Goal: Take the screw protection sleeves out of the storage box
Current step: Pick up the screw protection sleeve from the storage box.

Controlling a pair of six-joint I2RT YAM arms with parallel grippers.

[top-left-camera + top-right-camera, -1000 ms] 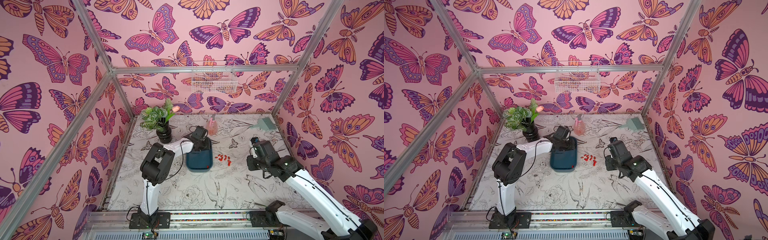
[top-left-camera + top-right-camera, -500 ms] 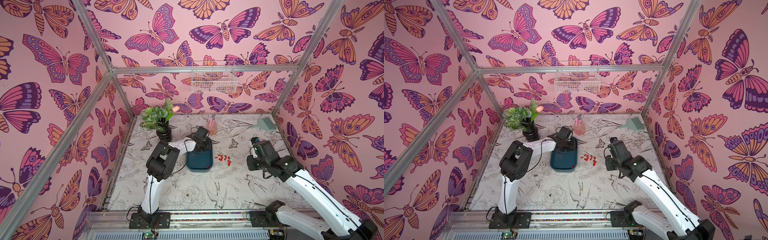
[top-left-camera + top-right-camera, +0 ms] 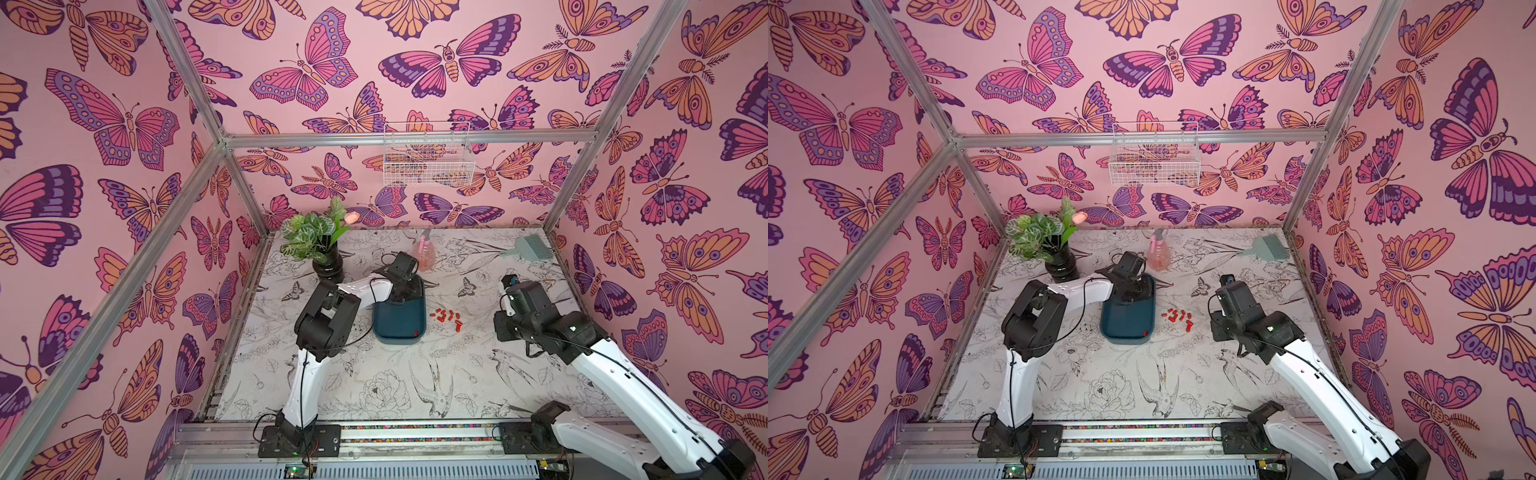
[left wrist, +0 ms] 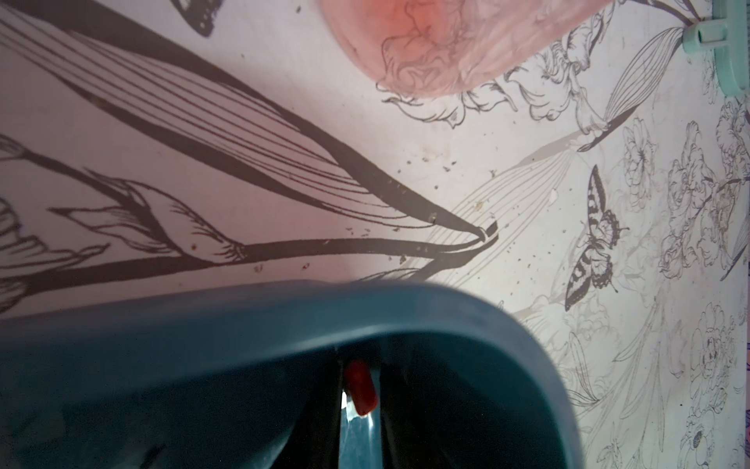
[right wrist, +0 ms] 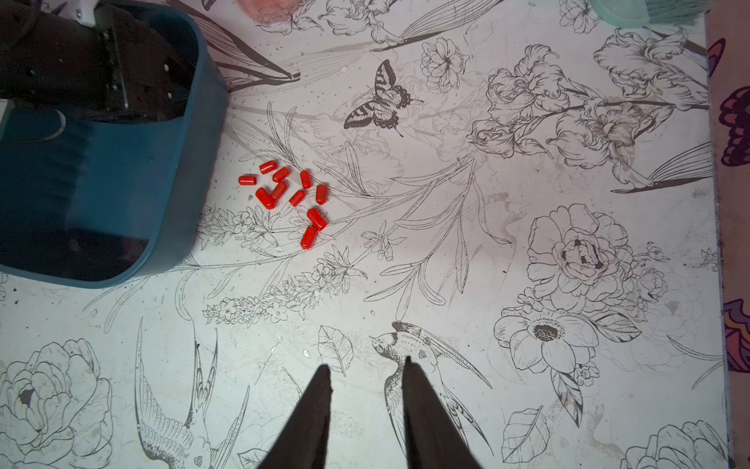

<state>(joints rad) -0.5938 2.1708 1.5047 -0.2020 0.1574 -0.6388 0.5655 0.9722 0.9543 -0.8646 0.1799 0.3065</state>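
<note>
The dark teal storage box (image 3: 399, 330) (image 3: 1126, 332) lies mid-table. My left gripper (image 4: 359, 362) reaches down into its far end (image 3: 402, 293), jaws shut on one red screw protection sleeve (image 4: 361, 390) close to the box wall (image 4: 264, 325). Another sleeve (image 3: 416, 333) (image 3: 1145, 333) rests in the box's near right corner. Several sleeves (image 3: 447, 316) (image 3: 1179, 316) (image 5: 290, 195) lie loose on the table just right of the box (image 5: 121, 195). My right gripper (image 5: 366, 364) hangs open and empty over bare table, right of the pile.
A plant in a black vase (image 3: 326, 253) stands at the back left. A pink spray bottle (image 3: 424, 249) stands just behind the box. A teal brush (image 3: 530, 248) lies at the back right. A white wire basket (image 3: 428, 160) hangs on the rear wall.
The left arm's elbow has shifted right, toward the box, and the left jaws have narrowed onto a sleeve inside the box. The right arm has not moved.
</note>
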